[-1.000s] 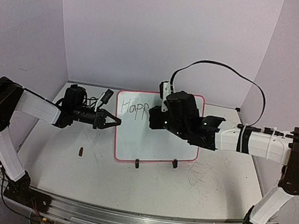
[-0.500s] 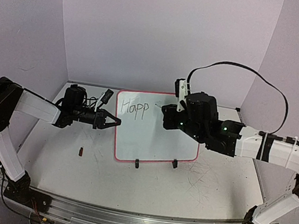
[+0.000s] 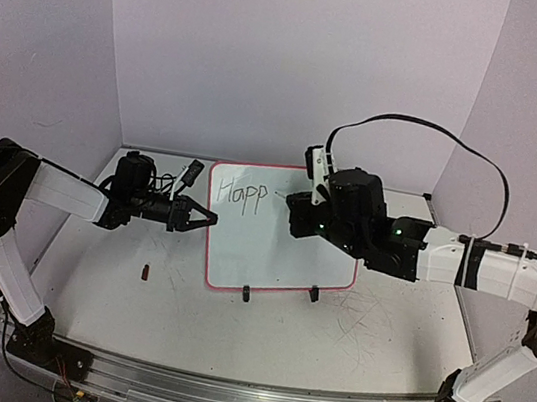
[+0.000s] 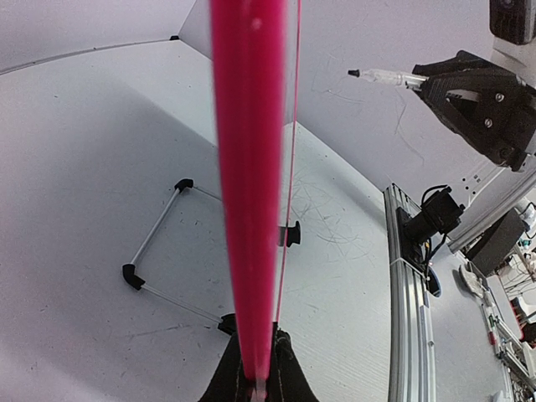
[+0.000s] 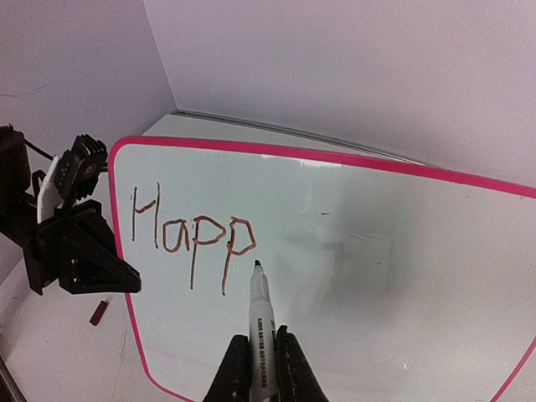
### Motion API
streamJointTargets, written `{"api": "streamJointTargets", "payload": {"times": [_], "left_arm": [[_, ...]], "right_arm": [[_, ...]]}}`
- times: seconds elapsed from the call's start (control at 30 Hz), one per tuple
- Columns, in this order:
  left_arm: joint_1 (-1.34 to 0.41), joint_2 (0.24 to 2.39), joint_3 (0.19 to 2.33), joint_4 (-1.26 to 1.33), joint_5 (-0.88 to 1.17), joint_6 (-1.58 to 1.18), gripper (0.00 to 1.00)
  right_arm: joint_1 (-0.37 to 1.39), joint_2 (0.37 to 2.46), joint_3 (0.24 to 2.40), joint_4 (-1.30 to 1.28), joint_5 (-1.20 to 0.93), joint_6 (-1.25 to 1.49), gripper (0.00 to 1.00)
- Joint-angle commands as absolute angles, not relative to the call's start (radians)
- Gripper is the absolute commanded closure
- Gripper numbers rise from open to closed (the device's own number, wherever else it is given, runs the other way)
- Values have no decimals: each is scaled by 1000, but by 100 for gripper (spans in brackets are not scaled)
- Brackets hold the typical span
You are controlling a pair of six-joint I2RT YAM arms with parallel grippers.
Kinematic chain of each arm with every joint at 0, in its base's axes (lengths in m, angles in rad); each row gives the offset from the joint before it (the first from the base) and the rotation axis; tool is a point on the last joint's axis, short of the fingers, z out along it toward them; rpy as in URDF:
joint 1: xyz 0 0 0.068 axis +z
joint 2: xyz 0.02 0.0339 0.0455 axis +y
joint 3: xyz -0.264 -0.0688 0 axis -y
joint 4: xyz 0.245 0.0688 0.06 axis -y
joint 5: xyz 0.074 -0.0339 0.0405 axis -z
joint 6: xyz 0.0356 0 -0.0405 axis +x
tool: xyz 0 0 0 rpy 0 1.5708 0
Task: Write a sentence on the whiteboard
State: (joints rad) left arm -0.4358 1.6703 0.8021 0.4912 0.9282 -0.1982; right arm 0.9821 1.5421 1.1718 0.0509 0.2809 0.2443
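**Item 1. The whiteboard** (image 3: pixel 276 253): pink-framed, mid-table (image 3: pixel 359 336), propped on two black clip feet (image 3: pixel 246 294). Face is turned toward the R arm, so the writing surface is within marker reach.

**Item 2. Left gripper** (image 3: pixel 209 219): clamped on the board's L frame edge. The wrist view shows the pink rim running up from betw. the closed fingers (image 4: pixel 283 381). Purpose, prob.: brace the board so pen pressure doesn't push it back or tip it.

**Item 3. Right gripper** (image 5: pixel 256 364): closed on a marker (image 5: pixel 260 310), barrel gripped low, tip fwd.

**Item 4. Marker tip**: just R of the last letter. Touching or a hair off the surface: cannot tell.

**Item 5. The sentence** (image 5: pixel 193 239): reads "Happ" only, upper L of the board. Most of the text is not yet written, and there's plenty of blank board to the R and below. Early stage.

**Item 6. Small dark-red piece** (image 3: pixel 146 271): on the table, L of the board, well apart from it. Poss. the marker cap, too small to confirm.

**Next, est.:** the letter after "p". Needs light, steady contact.
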Motion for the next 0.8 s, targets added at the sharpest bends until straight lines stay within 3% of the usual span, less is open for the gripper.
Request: {"api": "streamJointTargets", "payload": {"times": [0.0, 0.77], "left_arm": [[-441, 1653, 823, 448, 873, -158, 100], [-442, 1662, 829, 438, 872, -147, 100]], "right_arm": [[978, 1571, 1222, 66, 271, 239, 100], [969, 1647, 1304, 68, 354, 250, 100]]}}
